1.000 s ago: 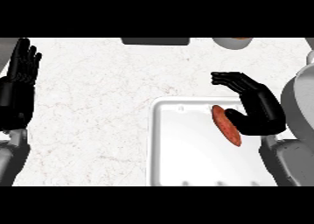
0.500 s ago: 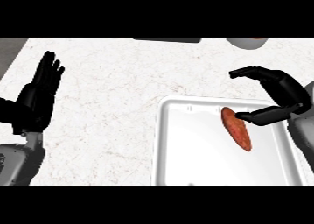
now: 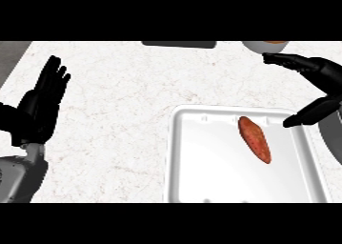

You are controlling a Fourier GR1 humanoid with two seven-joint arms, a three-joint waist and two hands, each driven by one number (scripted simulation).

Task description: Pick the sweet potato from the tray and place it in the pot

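Your reddish-brown, tapered sweet potato (image 3: 255,139) lies inside the white, shallow rectangular tray (image 3: 194,162), in its right half toward the far rim, touching nothing but the tray floor. Its long axis runs from upper left to lower right in the head view, only slightly off the tray's long side.

Your right hand (image 3: 321,81) hangs above and to the right of it, beyond the tray's right rim. The fingers are spread wide with the thumb reaching down toward the tray's edge, and the wide gap between them holds nothing. So the sweet potato sits down and to the left of that hand, near but not touching (this is the arm to use, by my reading, since it is much the nearer).

Your left hand (image 3: 43,97) rests open with fingers up at the view's left, well apart from the tray.

To grasp, you likely need to bring the right hand leftward and down, then turn it so fingers and thumb close across the narrow width, not along the length.

A curved rim of a pale vessel (image 3: 265,45) shows at the top edge; whether it is the pot, I cannot tell.
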